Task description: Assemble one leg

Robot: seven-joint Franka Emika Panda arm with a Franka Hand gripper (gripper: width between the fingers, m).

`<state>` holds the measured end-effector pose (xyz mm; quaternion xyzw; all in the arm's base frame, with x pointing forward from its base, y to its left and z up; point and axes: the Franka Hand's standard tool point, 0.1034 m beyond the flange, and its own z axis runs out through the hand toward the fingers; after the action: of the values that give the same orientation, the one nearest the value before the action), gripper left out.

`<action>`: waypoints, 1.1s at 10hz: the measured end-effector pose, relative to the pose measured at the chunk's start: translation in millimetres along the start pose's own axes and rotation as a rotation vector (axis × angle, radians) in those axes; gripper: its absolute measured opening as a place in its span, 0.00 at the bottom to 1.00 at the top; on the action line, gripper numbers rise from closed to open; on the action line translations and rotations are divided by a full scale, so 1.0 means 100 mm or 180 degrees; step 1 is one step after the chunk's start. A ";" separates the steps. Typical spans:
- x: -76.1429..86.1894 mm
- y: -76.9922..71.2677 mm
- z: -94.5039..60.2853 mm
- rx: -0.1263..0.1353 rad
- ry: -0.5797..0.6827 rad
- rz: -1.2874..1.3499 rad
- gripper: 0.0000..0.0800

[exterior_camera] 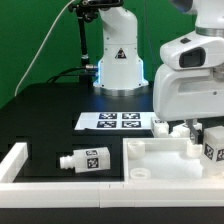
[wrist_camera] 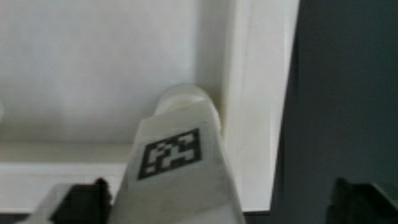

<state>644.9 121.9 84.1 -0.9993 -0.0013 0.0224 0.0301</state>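
Observation:
In the wrist view a white leg (wrist_camera: 178,165) with a black-and-white tag stands between my fingers, its narrower round end against the inner corner of the white tabletop (wrist_camera: 89,70). My gripper (wrist_camera: 222,205) is open: one finger (wrist_camera: 80,200) lies close beside the leg, the other (wrist_camera: 365,200) stands apart from it. In the exterior view the gripper (exterior_camera: 181,127) hangs over the far right part of the tabletop (exterior_camera: 165,160), and the leg under it is partly in view. A second leg (exterior_camera: 84,158) lies on its side on the black table at the exterior view's left.
The marker board (exterior_camera: 115,121) lies behind the tabletop. The tagged body of the leg under the gripper shows at the exterior view's right edge. A white rail (exterior_camera: 20,165) borders the table at front left. The arm's base (exterior_camera: 118,60) stands at the back.

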 end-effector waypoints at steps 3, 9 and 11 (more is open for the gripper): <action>0.00 0.02 0.00 -0.0005 -0.0001 0.0267 0.38; 0.02 0.14 0.03 0.0145 0.0139 0.2420 0.37; 0.03 0.19 0.03 0.0315 0.0022 0.3293 0.37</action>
<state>647.3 103.3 79.4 -0.8667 0.4939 0.0312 0.0623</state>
